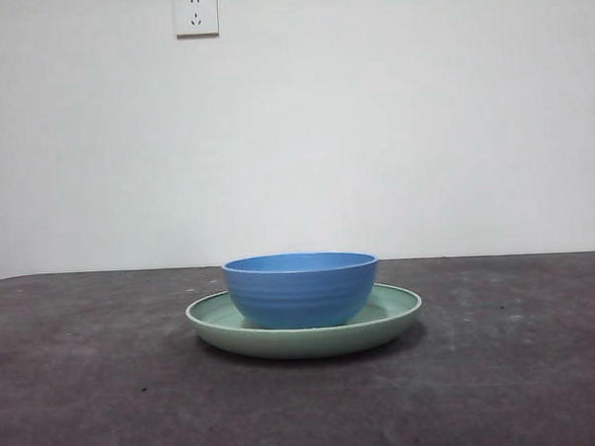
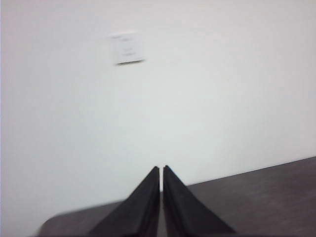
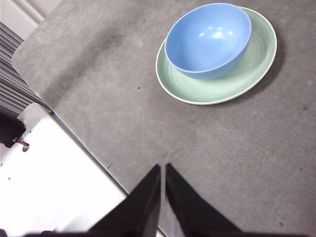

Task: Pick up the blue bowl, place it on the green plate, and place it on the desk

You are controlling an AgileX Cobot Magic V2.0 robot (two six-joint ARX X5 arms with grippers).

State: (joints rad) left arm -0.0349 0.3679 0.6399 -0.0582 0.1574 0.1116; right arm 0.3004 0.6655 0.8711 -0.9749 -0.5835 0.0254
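Note:
The blue bowl [image 1: 300, 287] sits upright inside the green plate [image 1: 395, 308] at the middle of the desk [image 1: 88, 390]. The right wrist view shows the same blue bowl [image 3: 207, 39] resting on the green plate [image 3: 259, 61], well away from my right gripper [image 3: 162, 168], which is shut and empty above the desk [image 3: 222, 148] near its edge. My left gripper [image 2: 161, 169] is shut with nothing in it, raised and facing the white wall, with only a strip of desk [image 2: 256, 192] below. Neither arm appears in the front view.
A wall socket [image 1: 195, 12] hangs on the white wall behind the desk. In the right wrist view a white surface [image 3: 54, 182] and a ribbed grey panel [image 3: 15, 74] lie beyond the desk's edge.

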